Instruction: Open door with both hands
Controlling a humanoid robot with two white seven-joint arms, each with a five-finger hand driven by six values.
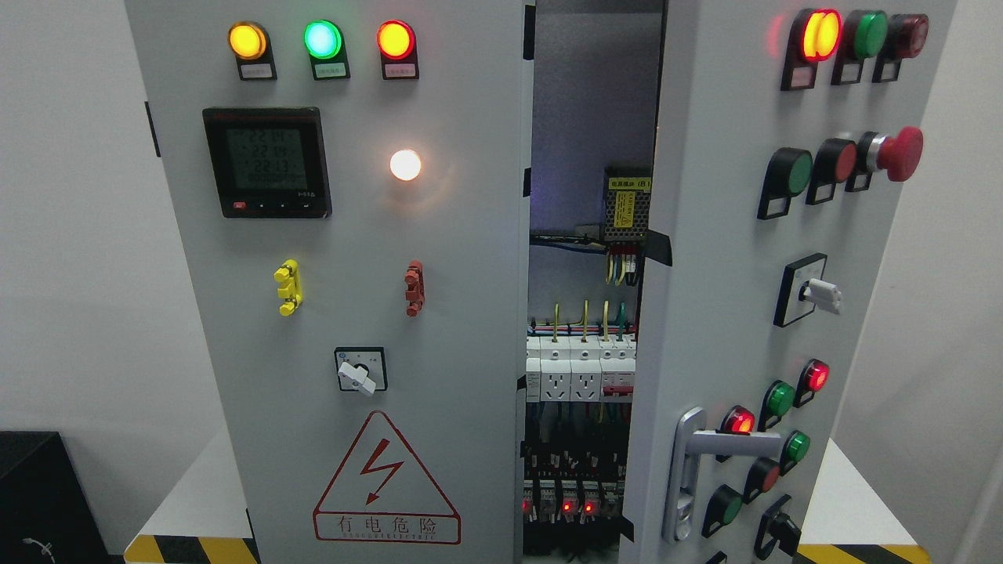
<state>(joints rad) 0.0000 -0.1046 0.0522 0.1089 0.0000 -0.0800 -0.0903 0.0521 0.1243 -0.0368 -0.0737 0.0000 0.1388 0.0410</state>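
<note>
nearest, at five o'clock, the right door [705,313] stands swung ajar with its silver handle [693,470] free, likely left so to expose the breakers [576,372] deeper in at six o'clock. the left door [337,274], at nine o'clock, looks closed. neither robot hand shows, so its pose and grip cannot be told.

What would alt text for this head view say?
A grey electrical cabinet whose right door stands partly open, showing breakers and wiring inside. The left door is closed, carrying lit lamps, a meter and a warning triangle. No robot hands show.
</note>
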